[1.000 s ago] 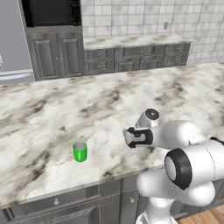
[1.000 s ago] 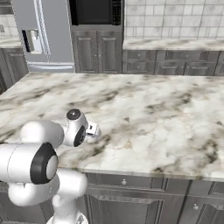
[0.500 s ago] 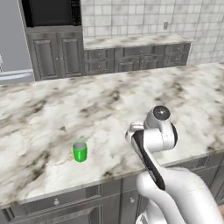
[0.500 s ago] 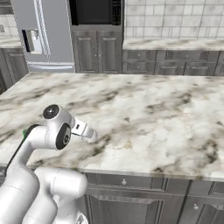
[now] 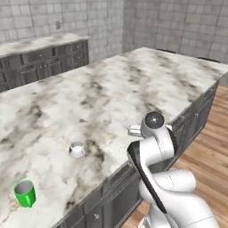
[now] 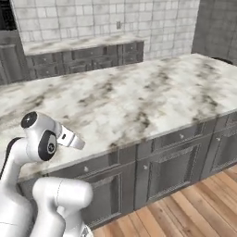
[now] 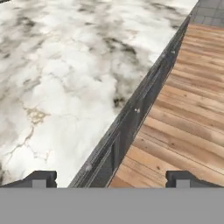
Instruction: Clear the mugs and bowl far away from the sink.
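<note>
Left base view: you are looking at the green mug (image 5: 24,193) and the white mug (image 5: 77,149) standing well apart on the marble desk (image 5: 111,93), neither held.

Right base view: the arm is reaching over the desk edge (image 6: 139,139).

Hand view: the jaws (image 7: 112,179) are standing wide open and empty, hanging over the desk edge and wooden floor (image 7: 183,109). You are, I judge, between picks; next you are needing to swing back toward a mug.

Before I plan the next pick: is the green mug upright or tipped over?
Upright. In the left base view the green mug stands on the marble counter with its open mouth facing up.
</note>
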